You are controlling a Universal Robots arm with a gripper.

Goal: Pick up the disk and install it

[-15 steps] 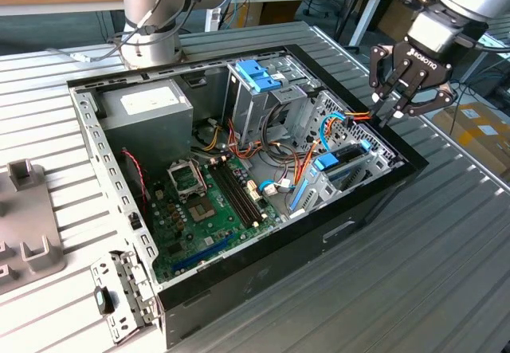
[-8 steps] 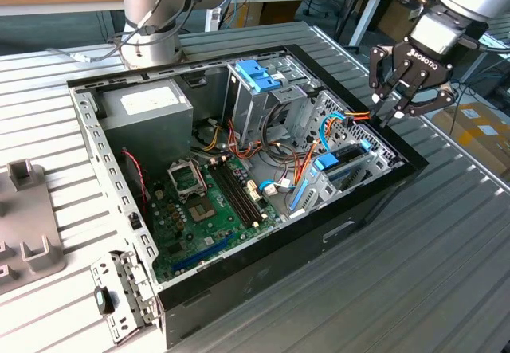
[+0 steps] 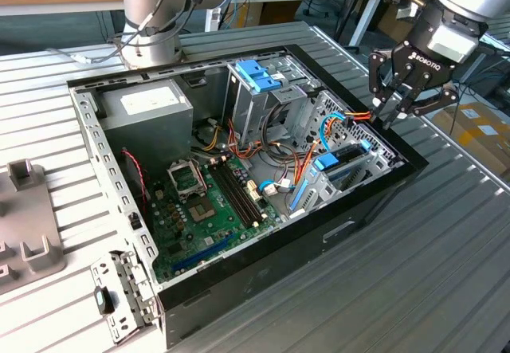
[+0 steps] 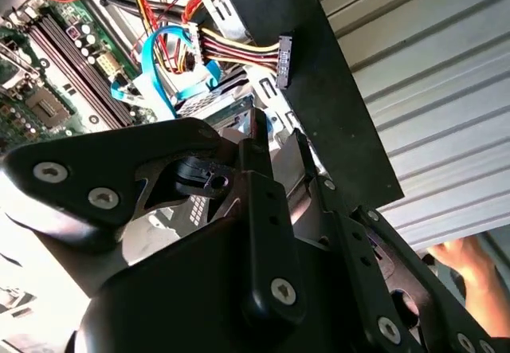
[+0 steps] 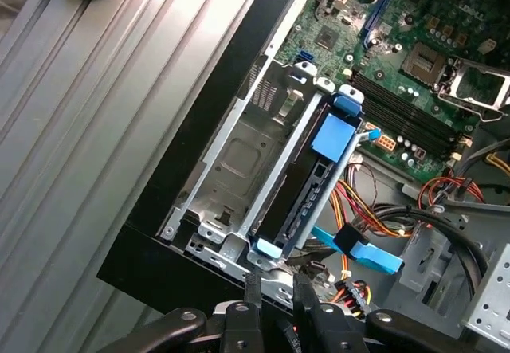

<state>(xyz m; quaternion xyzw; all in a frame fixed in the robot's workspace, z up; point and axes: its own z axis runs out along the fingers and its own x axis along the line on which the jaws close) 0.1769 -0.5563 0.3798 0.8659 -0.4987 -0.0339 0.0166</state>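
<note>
The open computer case (image 3: pixel 239 170) lies on its side on the ribbed table (image 3: pixel 446 233), motherboard (image 3: pixel 207 201) exposed. The disk (image 5: pixel 307 182), dark body in its blue carrier, sits on edge in the drive bay (image 5: pixel 239 170) at the case corner nearest the gripper; in the exterior view the disk (image 3: pixel 339 162) shows as a blue-tabbed block slotted in beside the case's front wall. It appears seated between the bay rails, so the pick and the insertion look done, as far as can be judged. The gripper (image 3: pixel 402 102) hovers just above that case corner, over the disk's end; in the first wrist view its fingertips (image 5: pixel 275 289) stand part open, with a small gap between them, and pinch nothing. A multi-coloured power cable (image 4: pixel 239 50) and a flat blue data cable (image 5: pixel 358 245) hang loose beside the bay; whether either is plugged into the disk cannot be told. A person's hand (image 4: pixel 470 269) rests on the table outside the case.
</note>
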